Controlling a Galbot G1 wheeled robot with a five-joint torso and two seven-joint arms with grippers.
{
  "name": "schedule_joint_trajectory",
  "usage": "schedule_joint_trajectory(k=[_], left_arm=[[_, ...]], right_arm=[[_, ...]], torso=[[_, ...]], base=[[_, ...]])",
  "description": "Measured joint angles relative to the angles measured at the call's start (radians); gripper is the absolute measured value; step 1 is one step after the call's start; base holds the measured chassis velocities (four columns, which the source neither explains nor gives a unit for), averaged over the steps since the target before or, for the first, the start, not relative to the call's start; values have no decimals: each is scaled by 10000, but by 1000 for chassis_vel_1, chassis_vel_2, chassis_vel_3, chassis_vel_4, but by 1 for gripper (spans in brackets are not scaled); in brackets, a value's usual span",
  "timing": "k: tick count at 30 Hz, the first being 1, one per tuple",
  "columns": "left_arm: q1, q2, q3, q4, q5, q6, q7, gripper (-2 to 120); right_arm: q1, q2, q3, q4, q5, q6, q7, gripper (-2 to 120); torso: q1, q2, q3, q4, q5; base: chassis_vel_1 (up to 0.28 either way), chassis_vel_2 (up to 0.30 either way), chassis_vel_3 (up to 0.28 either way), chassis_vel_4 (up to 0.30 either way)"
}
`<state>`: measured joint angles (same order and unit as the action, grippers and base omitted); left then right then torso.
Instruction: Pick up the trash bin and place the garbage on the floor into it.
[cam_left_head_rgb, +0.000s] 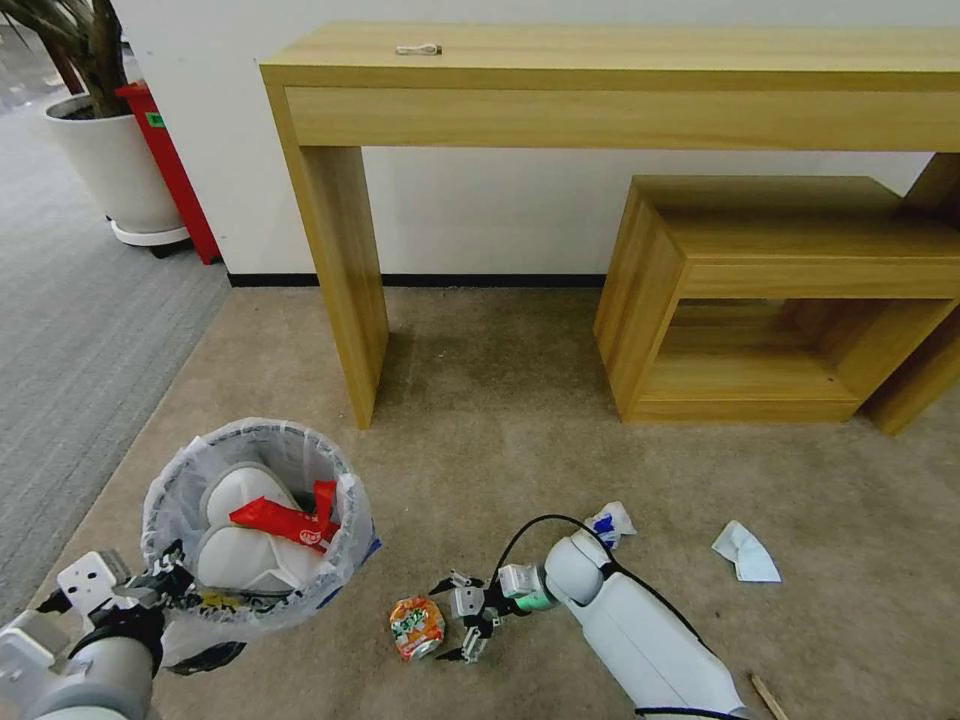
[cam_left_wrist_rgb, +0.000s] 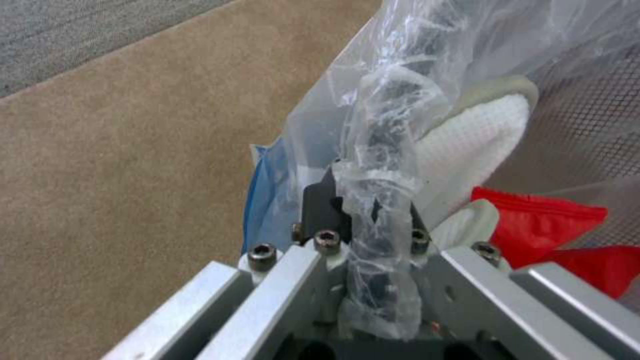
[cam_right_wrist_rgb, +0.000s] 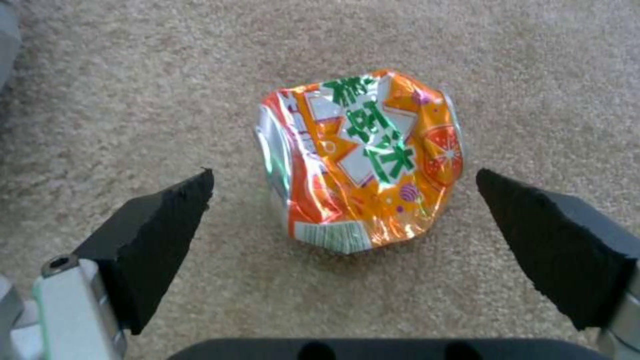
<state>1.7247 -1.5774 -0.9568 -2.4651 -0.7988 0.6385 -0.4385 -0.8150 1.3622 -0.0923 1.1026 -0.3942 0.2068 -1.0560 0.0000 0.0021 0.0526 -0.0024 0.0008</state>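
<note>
The left gripper (cam_left_head_rgb: 170, 580) has its fingers (cam_left_wrist_rgb: 323, 205) pinched tight on the rim of the trash bin (cam_left_head_rgb: 258, 525), bag plastic bunched up between them. The bin sits at the lower left of the head view, over the tan floor (cam_left_head_rgb: 500, 440), and already has two white slippers (cam_left_head_rgb: 240, 540) and a red wrapper (cam_left_head_rgb: 285, 520) inside.

The right gripper (cam_left_head_rgb: 450, 618) is low over the floor with its fingers (cam_right_wrist_rgb: 157, 235) spread wide and nothing in them. A crushed orange can (cam_right_wrist_rgb: 363, 160) lies flat on the floor just ahead of them, centred in the gap and not touching either finger.

Further to the right, a blue and white wrapper (cam_left_head_rgb: 610, 522), a crumpled white wrapper (cam_left_head_rgb: 745, 553) and a wooden stick (cam_left_head_rgb: 768, 696) are lying on the floor.
</note>
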Motion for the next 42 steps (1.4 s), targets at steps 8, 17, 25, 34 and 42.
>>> schedule_joint_trajectory(k=[8, 17, 25, 34, 42], left_arm=[[-95, 49, -36, 153, -12, 0, 5, 1], [-299, 223, -282, 486, -252, -1, 15, 1], [-424, 359, -400, 703, -460, -5, 23, 1], [-553, 437, -388, 839, -510, -5, 30, 1], [-586, 438, -359, 863, -515, -5, 34, 1]], right_arm=[[418, 185, -101, -661, -179, -53, -78, 100], [629, 570, -465, -1043, -181, 22, -409, 100], [556, 920, -525, -1318, -609, 195, -398, 100], [727, 1092, -304, -1826, -1022, 357, -125, 100], [728, 1116, -260, -1904, -1094, 398, -99, 93]], torso=[[0, 0, 1, -1, -1], [0, 0, 0, 0, -2], [0, 0, 1, 0, -1], [0, 0, 0, -1, -2], [0, 0, 0, -1, -1]], base=[[0, 0, 0, 0], [0, 0, 0, 0], [0, 0, 0, 0], [0, 0, 0, 0], [0, 0, 0, 0]])
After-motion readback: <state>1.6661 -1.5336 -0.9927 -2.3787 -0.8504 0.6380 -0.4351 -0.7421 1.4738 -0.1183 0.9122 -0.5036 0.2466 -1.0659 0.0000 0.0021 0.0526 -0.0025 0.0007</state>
